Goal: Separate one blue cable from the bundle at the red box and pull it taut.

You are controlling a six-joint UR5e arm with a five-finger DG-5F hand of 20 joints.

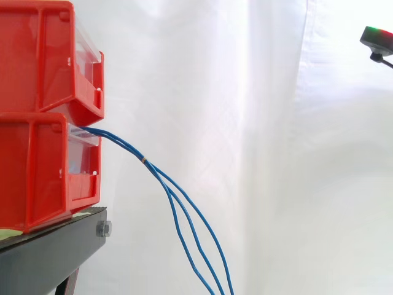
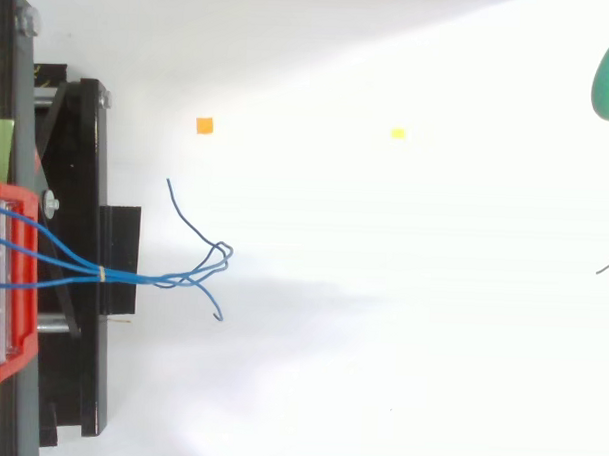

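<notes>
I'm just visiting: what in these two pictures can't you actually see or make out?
The hand: cut off by the right edge in both views, so its pose is unclear.
The blue cables: their loose ends drop past the side view's bottom edge.
Where they are fastened: hidden inside the lower red bin.
The pale band round them: too small to identify.

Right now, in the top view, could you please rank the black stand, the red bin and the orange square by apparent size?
1. black stand, largest as visible.
2. red bin, cut off by the left edge and nearer the camera, so its rank is unsure.
3. orange square, clearly smallest.
</notes>
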